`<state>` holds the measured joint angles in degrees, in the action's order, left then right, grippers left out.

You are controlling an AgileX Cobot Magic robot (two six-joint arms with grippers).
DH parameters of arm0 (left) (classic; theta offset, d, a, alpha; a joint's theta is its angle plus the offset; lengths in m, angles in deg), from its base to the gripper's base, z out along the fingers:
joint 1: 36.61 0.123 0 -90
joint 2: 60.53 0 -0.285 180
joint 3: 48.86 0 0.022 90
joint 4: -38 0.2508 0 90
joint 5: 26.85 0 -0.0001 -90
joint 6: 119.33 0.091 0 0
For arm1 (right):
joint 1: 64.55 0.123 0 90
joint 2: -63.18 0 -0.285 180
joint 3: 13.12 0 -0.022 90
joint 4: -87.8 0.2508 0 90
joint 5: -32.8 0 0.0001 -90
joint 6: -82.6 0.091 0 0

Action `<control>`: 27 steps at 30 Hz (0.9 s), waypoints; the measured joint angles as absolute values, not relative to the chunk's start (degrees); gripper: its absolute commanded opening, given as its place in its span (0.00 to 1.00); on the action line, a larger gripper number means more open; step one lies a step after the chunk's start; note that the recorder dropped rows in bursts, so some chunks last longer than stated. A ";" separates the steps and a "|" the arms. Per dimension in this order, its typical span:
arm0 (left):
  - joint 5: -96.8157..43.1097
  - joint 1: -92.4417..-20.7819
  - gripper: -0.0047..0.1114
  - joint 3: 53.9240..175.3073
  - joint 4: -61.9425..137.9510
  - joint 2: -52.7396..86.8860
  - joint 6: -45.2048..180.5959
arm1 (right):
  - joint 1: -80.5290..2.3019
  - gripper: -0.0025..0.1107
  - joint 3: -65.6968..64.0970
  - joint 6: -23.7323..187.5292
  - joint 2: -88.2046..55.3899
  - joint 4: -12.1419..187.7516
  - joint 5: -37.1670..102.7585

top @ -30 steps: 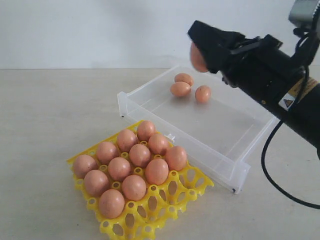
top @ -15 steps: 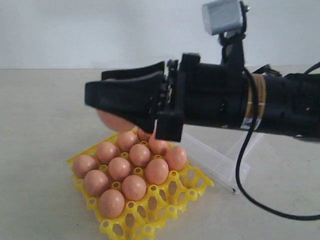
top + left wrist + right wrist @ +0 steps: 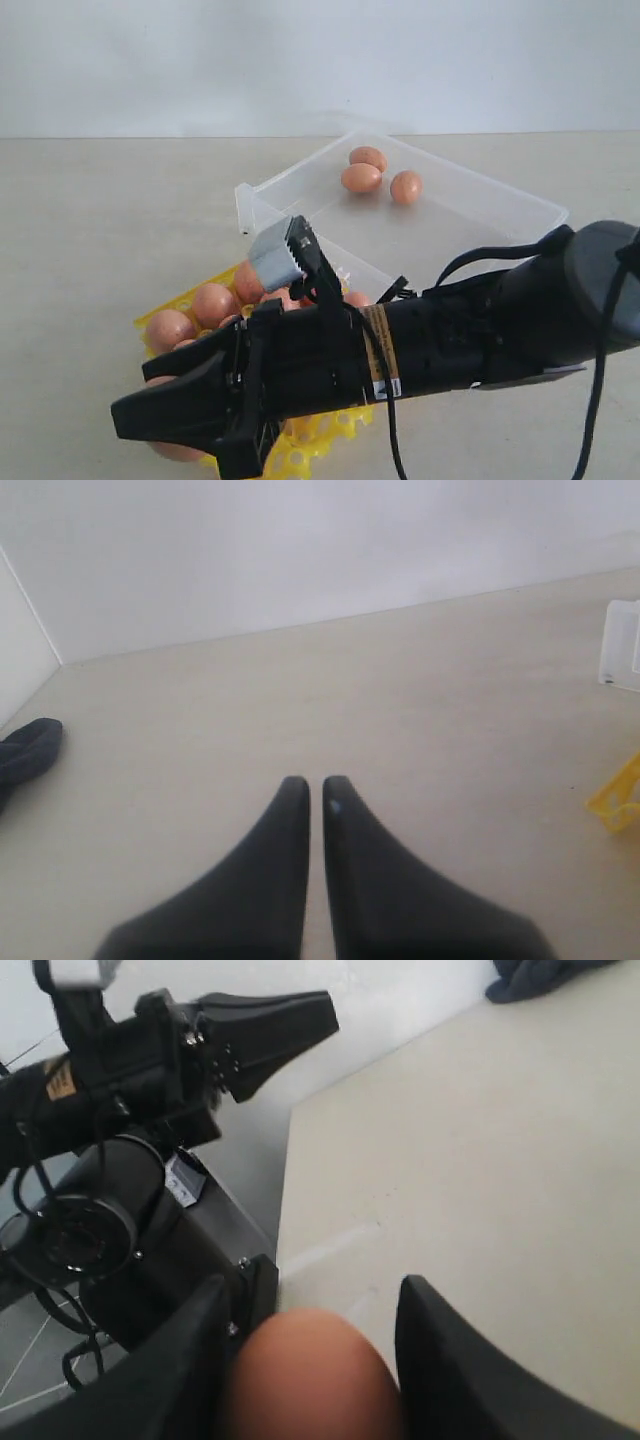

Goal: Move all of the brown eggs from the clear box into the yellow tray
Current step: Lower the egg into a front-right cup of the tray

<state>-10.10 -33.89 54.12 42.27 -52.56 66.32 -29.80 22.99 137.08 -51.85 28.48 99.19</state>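
Though half hidden by the arm (image 3: 450, 330), tray (image 3: 305, 452) of eggs (image 3: 212, 303); three eggs (image 3: 361, 178) in box (image 3: 480, 215); right pincer (image 3: 312, 1290) round an egg (image 3: 310, 1375); left pincer (image 3: 315, 785) closed.

Beige tabletop (image 3: 90, 230), plain white wall (image 3: 300, 60)

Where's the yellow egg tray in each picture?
Exterior view: yellow tray at lower left, partly behind the right arm.
Left wrist view: only its yellow corner at the picture's edge, near the clear box.
Right wrist view: not in it; just a brown egg in the right gripper.
Shared landmark: the beige table, in all three.
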 measured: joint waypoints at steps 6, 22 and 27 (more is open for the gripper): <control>-10.10 -33.89 0.08 54.12 42.27 -52.56 66.32 | -29.80 0.02 22.99 135.44 -54.79 29.31 93.59; -10.10 -33.89 0.08 54.12 42.27 -52.56 66.32 | -29.70 0.02 22.95 129.62 -55.25 30.19 84.35; -10.10 -33.89 0.08 54.12 42.27 -52.56 66.32 | -29.68 0.02 22.95 128.98 -55.25 30.30 82.36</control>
